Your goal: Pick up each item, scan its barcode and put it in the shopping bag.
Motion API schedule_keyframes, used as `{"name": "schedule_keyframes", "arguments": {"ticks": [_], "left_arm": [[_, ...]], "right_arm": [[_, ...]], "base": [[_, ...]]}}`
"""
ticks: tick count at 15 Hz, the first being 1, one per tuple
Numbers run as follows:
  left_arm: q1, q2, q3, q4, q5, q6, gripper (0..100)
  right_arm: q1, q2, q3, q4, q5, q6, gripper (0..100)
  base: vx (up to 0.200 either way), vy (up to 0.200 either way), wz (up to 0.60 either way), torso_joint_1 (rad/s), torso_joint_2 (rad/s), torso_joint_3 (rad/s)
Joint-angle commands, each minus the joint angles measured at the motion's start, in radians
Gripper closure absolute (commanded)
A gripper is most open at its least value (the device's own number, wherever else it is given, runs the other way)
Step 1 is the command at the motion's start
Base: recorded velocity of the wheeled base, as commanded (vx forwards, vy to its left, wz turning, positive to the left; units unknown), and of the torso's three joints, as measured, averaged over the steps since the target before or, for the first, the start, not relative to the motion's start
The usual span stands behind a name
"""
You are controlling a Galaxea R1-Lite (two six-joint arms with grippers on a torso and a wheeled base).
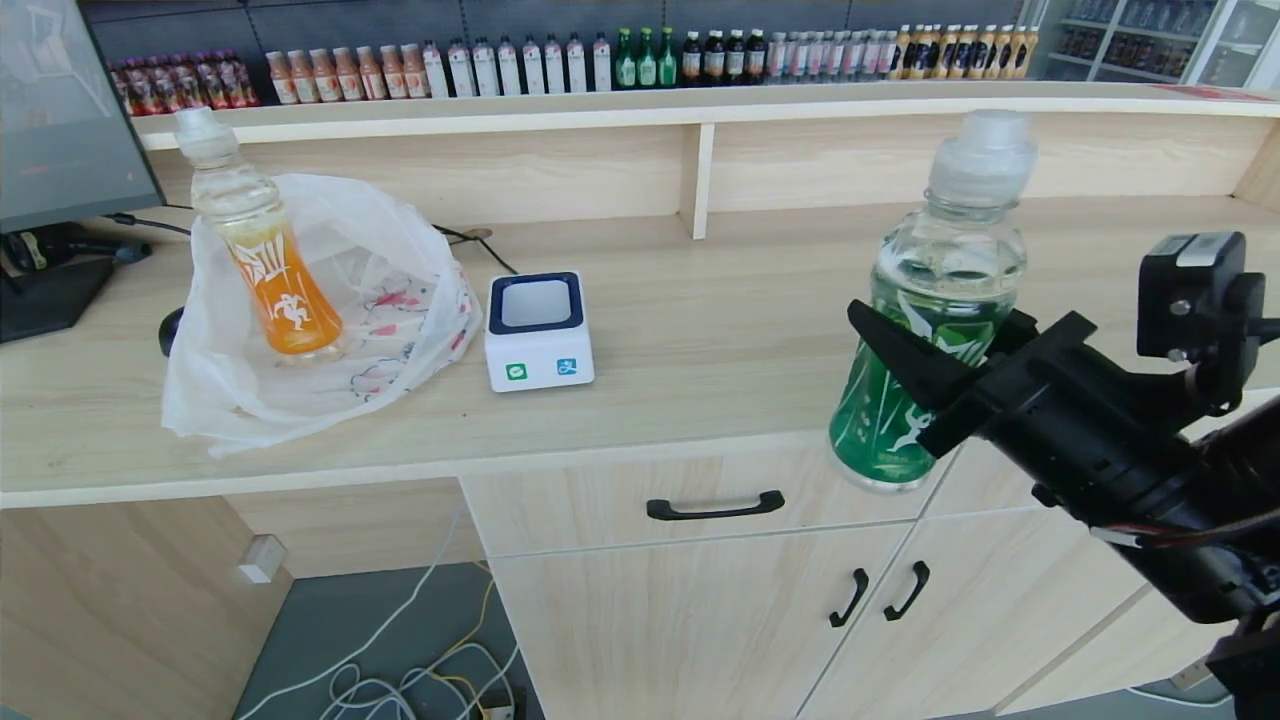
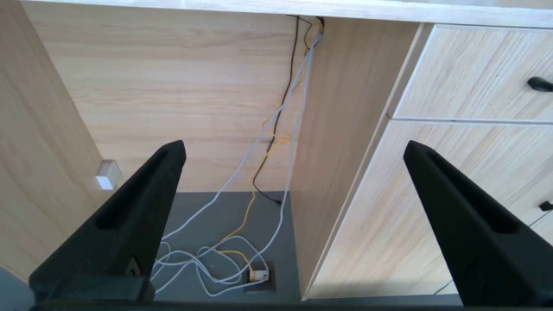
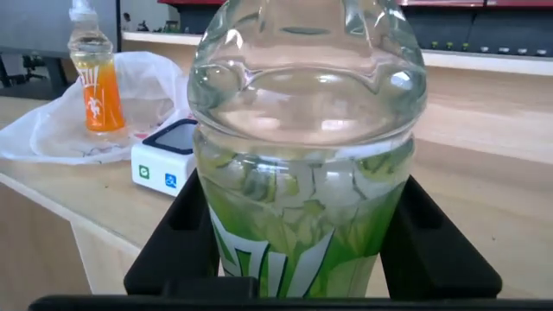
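Observation:
My right gripper (image 1: 950, 385) is shut on a green-labelled bottle (image 1: 930, 330), held upright in the air over the counter's front edge, right of the scanner. From the wrist the green bottle (image 3: 307, 173) sits between the black fingers (image 3: 173, 246). A white scanner box (image 1: 538, 330) with a dark-framed window stands mid-counter. An orange-labelled bottle (image 1: 265, 255) stands upright inside the white plastic shopping bag (image 1: 400, 320) at the counter's left. My left gripper (image 2: 294, 225) hangs open below the counter, facing the cabinet side and floor cables.
A monitor and stand (image 1: 60, 160) occupy the far left of the wooden counter (image 1: 720, 330). A raised shelf (image 1: 700, 110) with a row of bottles runs along the back. Drawers and doors with black handles (image 1: 715, 508) lie below.

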Motion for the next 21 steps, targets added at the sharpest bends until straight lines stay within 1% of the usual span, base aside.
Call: {"name": "schedule_keyframes", "arguments": {"ticks": [1, 6, 21], "left_arm": [[0.001, 0.000, 0.000, 0.000, 0.000, 0.000, 0], [0.001, 0.000, 0.000, 0.000, 0.000, -0.003, 0], [0.001, 0.000, 0.000, 0.000, 0.000, -0.006, 0]], "right_arm": [[-0.017, 0.001, -0.036, -0.001, -0.009, 0.004, 100], [-0.017, -0.001, -0.077, -0.001, -0.026, 0.040, 100], [-0.017, -0.021, -0.097, -0.001, -0.026, 0.058, 100]], "base": [[0.000, 0.000, 0.00, 0.000, 0.00, 0.000], [0.000, 0.000, 0.00, 0.000, 0.00, 0.000], [0.000, 0.200, 0.00, 0.002, 0.00, 0.002]]}}
